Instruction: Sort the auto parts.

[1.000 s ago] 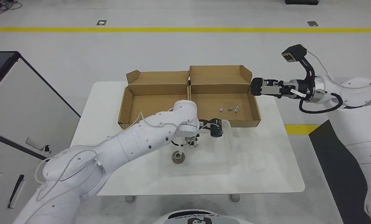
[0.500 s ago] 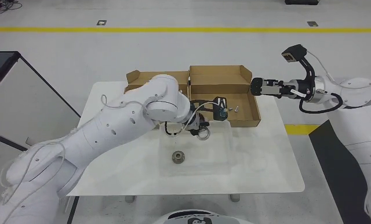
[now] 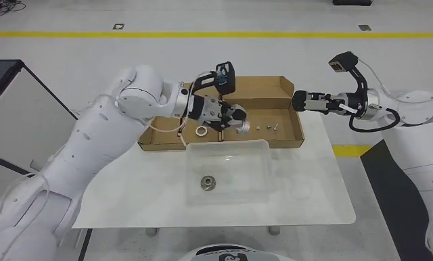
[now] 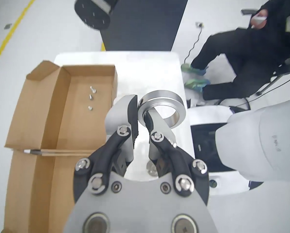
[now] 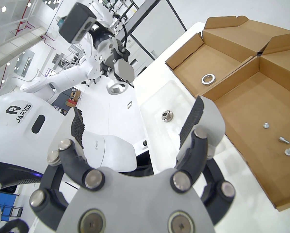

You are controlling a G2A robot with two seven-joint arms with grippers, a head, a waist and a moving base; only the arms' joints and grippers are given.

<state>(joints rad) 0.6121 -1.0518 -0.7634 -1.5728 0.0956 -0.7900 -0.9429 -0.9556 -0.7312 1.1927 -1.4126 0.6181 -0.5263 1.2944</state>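
Left end effector (image 4: 141, 120) pinches steel ring (image 4: 163, 95) by its wall, one finger in bore, aloft over tray beside cardboard boxes (image 3: 257, 99); ring prob. heavy, rigid, slick, so wall grip suits; right end effector (image 5: 137, 106) spread, right of boxes.

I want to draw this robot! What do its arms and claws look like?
The smooth, rounded white arms carry thin wrist cables. The left claw and right claw have grey bases with silver screws, black links and black finger pads.

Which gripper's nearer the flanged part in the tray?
Left. Left gripper, holding a ring, hangs above the tray with the flanged part; right gripper sits beyond the right box's outer wall.
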